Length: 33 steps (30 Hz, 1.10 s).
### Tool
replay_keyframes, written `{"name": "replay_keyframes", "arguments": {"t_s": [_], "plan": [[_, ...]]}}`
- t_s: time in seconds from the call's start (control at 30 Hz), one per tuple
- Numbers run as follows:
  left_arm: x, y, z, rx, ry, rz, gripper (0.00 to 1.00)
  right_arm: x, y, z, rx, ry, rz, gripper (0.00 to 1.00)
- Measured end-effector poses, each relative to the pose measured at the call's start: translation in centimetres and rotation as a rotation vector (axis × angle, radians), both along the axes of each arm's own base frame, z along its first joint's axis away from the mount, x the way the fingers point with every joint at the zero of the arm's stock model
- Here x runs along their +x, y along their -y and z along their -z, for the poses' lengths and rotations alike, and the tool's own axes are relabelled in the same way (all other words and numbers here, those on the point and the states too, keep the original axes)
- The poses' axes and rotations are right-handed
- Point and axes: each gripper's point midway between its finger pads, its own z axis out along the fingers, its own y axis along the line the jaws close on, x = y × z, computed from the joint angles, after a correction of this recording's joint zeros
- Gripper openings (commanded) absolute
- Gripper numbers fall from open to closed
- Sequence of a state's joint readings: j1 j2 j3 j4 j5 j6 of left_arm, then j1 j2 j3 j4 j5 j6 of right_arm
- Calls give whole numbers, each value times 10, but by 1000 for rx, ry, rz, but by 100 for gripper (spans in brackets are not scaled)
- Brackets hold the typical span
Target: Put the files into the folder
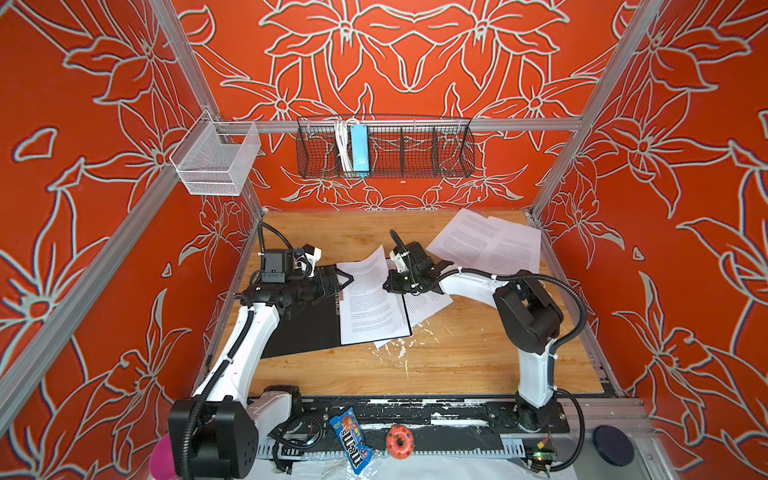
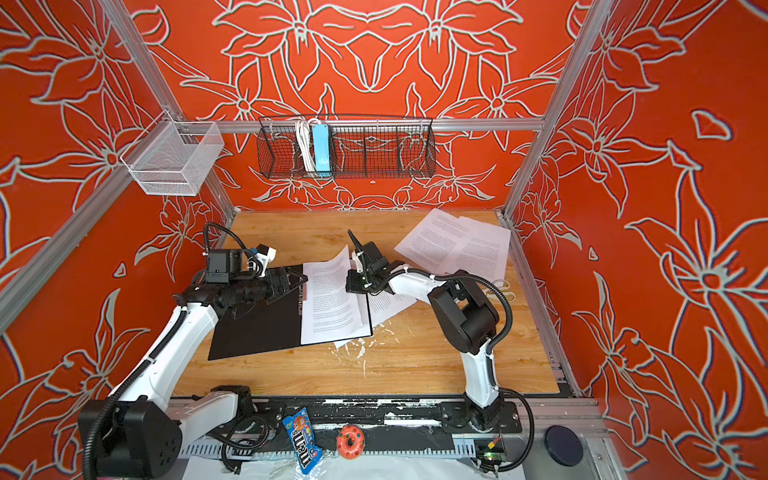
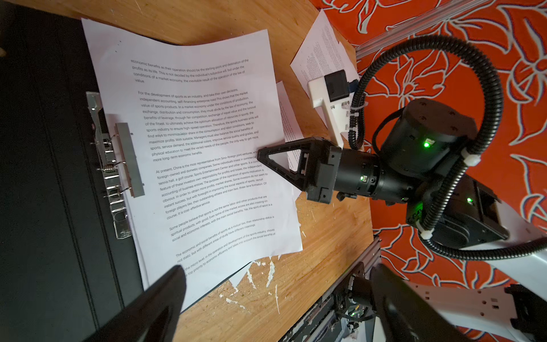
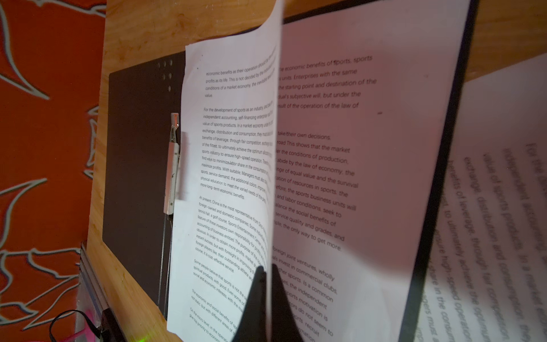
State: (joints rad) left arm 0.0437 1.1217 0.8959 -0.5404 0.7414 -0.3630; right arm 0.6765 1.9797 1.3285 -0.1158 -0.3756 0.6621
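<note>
Right wrist view: your right pincer (image 4: 265, 274) grips a sheet (image 4: 231, 177) over the folder (image 4: 139, 148); left pincer (image 1: 338, 284), at the sheet's nine o'clock, released. Probably lay it flat next.

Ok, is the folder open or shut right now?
Open. The folder lies spread flat, black inside facing up, with a printed sheet over one half.

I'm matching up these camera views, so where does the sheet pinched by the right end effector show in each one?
In a top view: the sheet, mid-table on the open folder.
In a top view: sheet, again mid-table.
Left wrist: fills the middle.
Right wrist: centre of the picture, held edge lifted.
Shared landmark: the folder's metal clip, at the sheet's edge.
</note>
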Motion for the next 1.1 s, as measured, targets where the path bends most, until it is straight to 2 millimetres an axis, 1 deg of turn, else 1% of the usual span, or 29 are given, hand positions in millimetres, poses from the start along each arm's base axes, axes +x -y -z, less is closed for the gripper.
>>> {"name": "replay_keyframes", "arguments": {"t_s": [0.7,0.73,0.77,0.9,1.03,1.1], "plan": [[0,0,0,3,-1,-3,98,-4,-4,1,4,-11,-8,0],[0,0,0,3,-1,-3,98,-3,-4,2,4,-12,-8,3],[0,0,0,3,-1,-3,98,-4,-4,2,4,-12,-8,9],[0,-1,0,3,-1,-3,98,-4,-4,2,4,-15,-5,20],[0,-1,1,3,-1,-3,98,-4,-4,2,2,-16,-5,33],[0,-1,1,4,-1,-3,98,-4,-5,3,1,-16,-6,45]]}}
